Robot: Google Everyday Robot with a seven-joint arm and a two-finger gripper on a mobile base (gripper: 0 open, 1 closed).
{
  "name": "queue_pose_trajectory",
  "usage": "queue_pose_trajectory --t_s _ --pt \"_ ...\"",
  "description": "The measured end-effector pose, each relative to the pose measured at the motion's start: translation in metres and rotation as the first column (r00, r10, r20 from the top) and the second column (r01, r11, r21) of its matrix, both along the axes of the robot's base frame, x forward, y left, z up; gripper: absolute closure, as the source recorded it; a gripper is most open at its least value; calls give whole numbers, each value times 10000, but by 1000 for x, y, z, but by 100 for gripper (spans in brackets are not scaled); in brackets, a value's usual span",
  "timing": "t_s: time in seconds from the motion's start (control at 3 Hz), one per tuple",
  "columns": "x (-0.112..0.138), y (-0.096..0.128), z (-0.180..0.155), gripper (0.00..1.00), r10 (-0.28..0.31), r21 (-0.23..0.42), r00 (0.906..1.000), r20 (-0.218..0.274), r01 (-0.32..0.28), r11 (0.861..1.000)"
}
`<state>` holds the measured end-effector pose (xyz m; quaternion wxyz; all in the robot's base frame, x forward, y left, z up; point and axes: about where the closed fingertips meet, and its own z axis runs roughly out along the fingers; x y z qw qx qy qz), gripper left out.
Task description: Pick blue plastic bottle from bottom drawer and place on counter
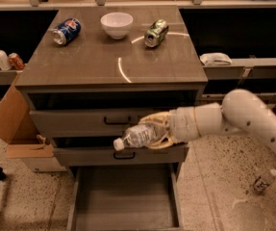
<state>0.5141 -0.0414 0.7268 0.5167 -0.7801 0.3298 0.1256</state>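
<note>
My gripper (153,131) is shut on the blue plastic bottle (136,136), a clear crinkly bottle with a white cap pointing left. It holds the bottle level in front of the two upper drawer fronts, above the open bottom drawer (126,196), whose flat floor is bare. The white arm comes in from the right. The counter (104,61) lies above and behind the bottle, grey-brown with pale curved light streaks.
On the counter stand a blue can (66,31) lying at the back left, a white bowl (117,24) at the back middle and a green can (156,32) lying to its right. A cardboard box (12,124) stands left of the cabinet. A small dark-labelled bottle (264,180) lies on the floor at right.
</note>
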Motion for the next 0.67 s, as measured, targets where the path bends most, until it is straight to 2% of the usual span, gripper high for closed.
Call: queue_pose_trajectory --t_s 0.33,0.67 --pt "20 -21 63 100 -152 49 9976 681 149 9999" --pt "21 -21 67 100 -122 -11 9974 709 123 9999"
